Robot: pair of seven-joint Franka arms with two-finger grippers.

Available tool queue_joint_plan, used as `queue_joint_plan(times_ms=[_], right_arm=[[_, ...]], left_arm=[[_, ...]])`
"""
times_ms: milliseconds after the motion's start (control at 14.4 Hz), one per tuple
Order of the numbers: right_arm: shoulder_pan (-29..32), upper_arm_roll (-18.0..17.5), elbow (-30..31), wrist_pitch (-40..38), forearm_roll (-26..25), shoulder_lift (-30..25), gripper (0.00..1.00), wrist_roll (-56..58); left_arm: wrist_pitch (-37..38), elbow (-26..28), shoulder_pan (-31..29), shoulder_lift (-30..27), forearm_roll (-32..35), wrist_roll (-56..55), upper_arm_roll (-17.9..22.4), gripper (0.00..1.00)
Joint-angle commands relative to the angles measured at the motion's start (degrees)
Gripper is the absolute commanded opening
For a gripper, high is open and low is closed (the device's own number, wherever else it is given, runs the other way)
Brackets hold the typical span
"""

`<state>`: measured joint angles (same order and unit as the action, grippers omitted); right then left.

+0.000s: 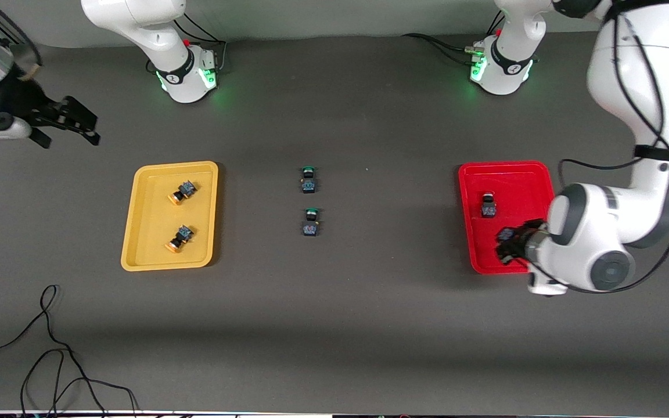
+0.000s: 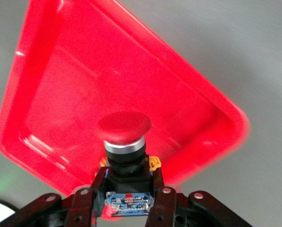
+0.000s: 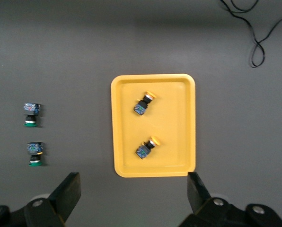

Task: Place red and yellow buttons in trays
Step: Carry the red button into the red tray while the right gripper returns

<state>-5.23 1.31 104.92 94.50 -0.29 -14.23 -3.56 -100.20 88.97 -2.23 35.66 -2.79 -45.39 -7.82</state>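
Observation:
My left gripper (image 1: 509, 245) is shut on a red-capped button (image 2: 125, 126) and holds it over the part of the red tray (image 1: 520, 184) nearer the front camera. The tray fills the left wrist view (image 2: 60, 85). A second red button (image 1: 489, 204) lies in that tray. Two yellow-capped buttons (image 1: 182, 191) (image 1: 179, 238) lie in the yellow tray (image 1: 148, 204). My right gripper (image 1: 73, 121) is open and empty, raised at the right arm's end of the table. Its view shows the yellow tray (image 3: 118, 123) and both yellow buttons (image 3: 145, 104) (image 3: 147, 147).
Two green-capped buttons (image 1: 308, 180) (image 1: 310, 222) lie on the dark table midway between the trays, and show in the right wrist view (image 3: 31, 114) (image 3: 35, 153). A black cable (image 1: 50, 348) loops on the table near the front camera at the right arm's end.

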Motion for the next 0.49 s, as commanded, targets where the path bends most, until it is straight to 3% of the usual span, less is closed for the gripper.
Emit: queue_joint_plan(times_ms=[0,139,208,347,417], right_arm=[[0.7,1.7,-0.1,-0.8,1.0,-0.2,1.00,2.3],[0.7,2.1,-0.1,0.0,1.0,0.7,1.00,2.4],[0.8,2.6,0.1,-0.3,1.0,0.3,1.00,2.4],[0.6,2.6,0.0,-0.6,1.0,-0.4,1.00,2.3],[0.2,2.6,0.0,-0.6,1.0,-0.2,1.00,2.4]], left_arm=[[-10.1,17.3,-4.3,-10.6,-0.8,5.1,-0.8,0.00],[-21.3,30.3,-4.6,-17.0,-0.8,5.2,-0.6,0.00],[-24.4,34.3,-5.0,-18.9,-0.8,5.2,-0.7,0.00],[-27.1,37.5,-5.2,-19.7,-0.7,5.7,-0.6,0.00],[-28.6,38.8,-6.3,-19.8,-0.7,6.9,-0.5,0.13]])
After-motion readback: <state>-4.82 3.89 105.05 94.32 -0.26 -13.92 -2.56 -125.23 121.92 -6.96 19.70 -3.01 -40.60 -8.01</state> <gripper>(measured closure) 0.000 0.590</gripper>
